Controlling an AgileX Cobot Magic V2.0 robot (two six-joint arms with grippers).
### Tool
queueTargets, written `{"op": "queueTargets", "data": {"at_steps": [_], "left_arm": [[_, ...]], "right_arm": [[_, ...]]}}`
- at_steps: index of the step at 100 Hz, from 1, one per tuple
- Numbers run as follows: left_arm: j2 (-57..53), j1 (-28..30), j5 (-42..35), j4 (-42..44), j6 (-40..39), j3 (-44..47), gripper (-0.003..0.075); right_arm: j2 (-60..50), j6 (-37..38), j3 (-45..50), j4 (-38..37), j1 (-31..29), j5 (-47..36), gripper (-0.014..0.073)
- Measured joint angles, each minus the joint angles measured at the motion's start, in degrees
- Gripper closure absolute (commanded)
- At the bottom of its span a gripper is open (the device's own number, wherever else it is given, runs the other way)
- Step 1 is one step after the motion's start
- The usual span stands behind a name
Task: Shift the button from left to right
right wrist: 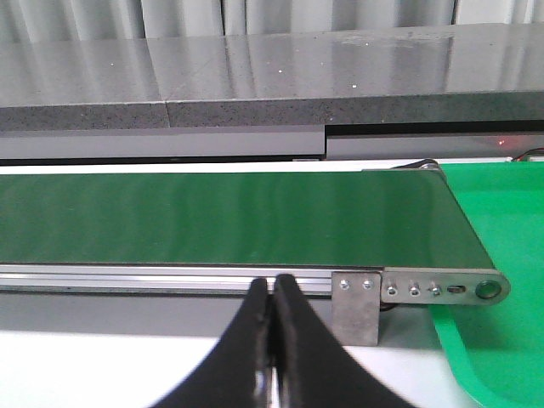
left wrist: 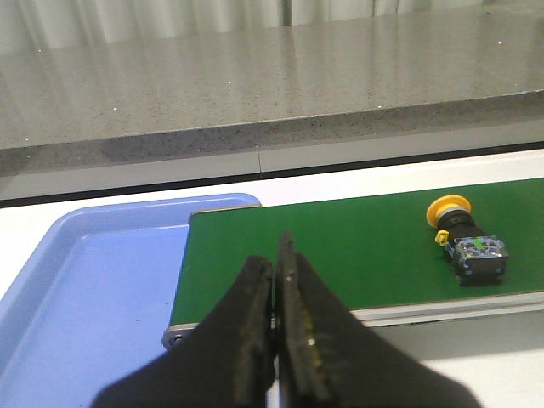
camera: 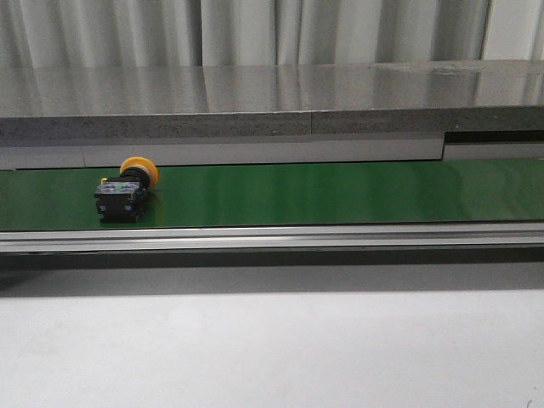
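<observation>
The left gripper was clenched, its two dark fingers pressed together with nothing between them. It hung over the near edge of the green conveyor belt, at the belt's left end. Just beyond that end lay a blue tray on the white worktop.

The right gripper was likewise squeezed closed and held nothing. It hovered in front of the belt's silver side rail, near the right end, where a metal bracket with screws capped the frame. To the right of that end sat a green tray.

The button lay on its side on the left part of the belt, well apart from both grippers. Its yellow-orange cap pointed toward the far side, and its black body lay toward the near edge. In the left wrist view a small green patch showed on the body.

Behind the belt ran a long grey stone-like ledge, with pale curtains beyond it. Nothing stood on the belt between the button and the right end.
</observation>
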Motion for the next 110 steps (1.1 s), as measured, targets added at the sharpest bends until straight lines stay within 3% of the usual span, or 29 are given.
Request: {"op": "queueTargets", "data": {"at_steps": [33,54,70,97,110], "left_arm": [[0.00,0.00,0.00,0.00,0.00,0.00,0.0739],[0.00,0.00,0.00,0.00,0.00,0.00,0.0739],[0.00,0.00,0.00,0.00,0.00,0.00,0.0739],[0.00,0.00,0.00,0.00,0.00,0.00,0.0739],[0.00,0.00,0.00,0.00,0.00,0.00,0.0739]], "right_arm": [[0.00,0.00,-0.40,0.00,0.00,-4.59,0.0662],[1.67,0.00,-9.43,0.00,0.00,-1.67,0.0662],[10.67,0.00,-19.21,0.00,0.00,4.36,0.0662],[33.67,0.00,-36.47,0.00,0.00,21.55,0.0662],[43.66,0.00,-42.26,0.00,0.00,25.09,0.0662]]}}
